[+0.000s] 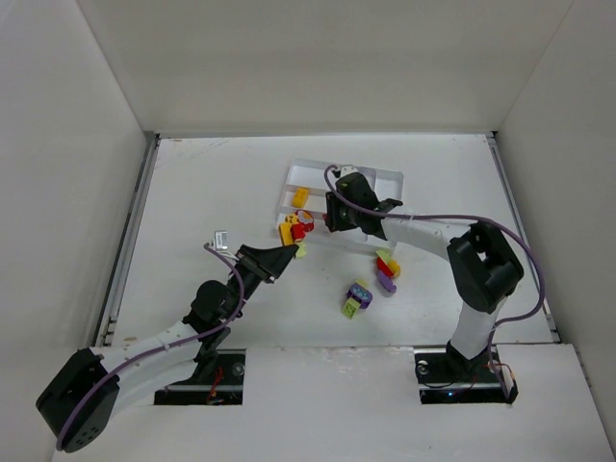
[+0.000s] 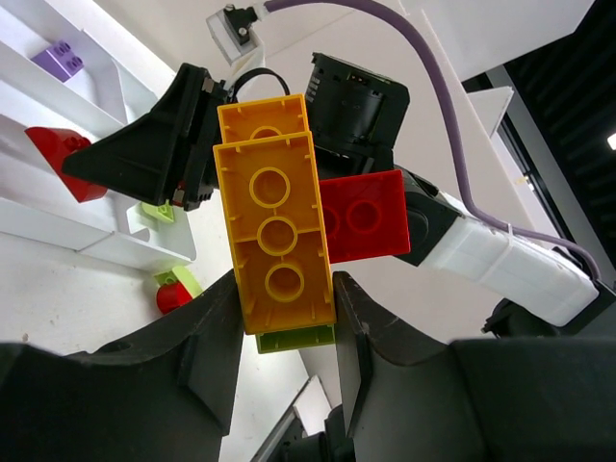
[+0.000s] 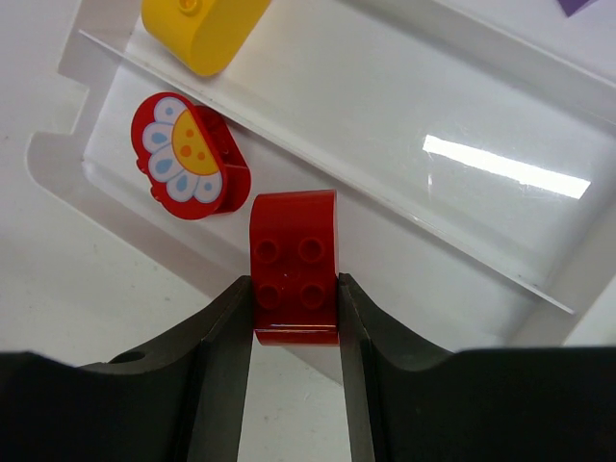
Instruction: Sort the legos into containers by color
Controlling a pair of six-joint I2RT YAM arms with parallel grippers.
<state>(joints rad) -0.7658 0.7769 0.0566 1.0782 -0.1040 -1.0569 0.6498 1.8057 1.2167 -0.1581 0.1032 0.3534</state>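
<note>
My left gripper [image 2: 286,289] is shut on a stack of legos: a yellow-orange brick [image 2: 274,231] with a lime green one [image 2: 296,339] under it and a red one [image 2: 364,217] beside it. In the top view it [image 1: 286,252] holds the stack [image 1: 287,234] by the white tray's [image 1: 385,179] near left corner. My right gripper [image 3: 294,287] is shut on a red brick [image 3: 294,260] over the tray's nearest slot [image 3: 462,221]. A round red flower piece [image 3: 188,168] lies in that slot. A yellow piece [image 3: 202,29] lies in the slot beyond, and a purple brick [image 2: 56,60] is in the tray.
Two small clusters of mixed bricks lie on the table in front of the tray, one [image 1: 387,272] right and one [image 1: 356,296] nearer. A red and lime green piece [image 2: 173,289] sits by the tray edge. The two grippers are close together at the tray's left end.
</note>
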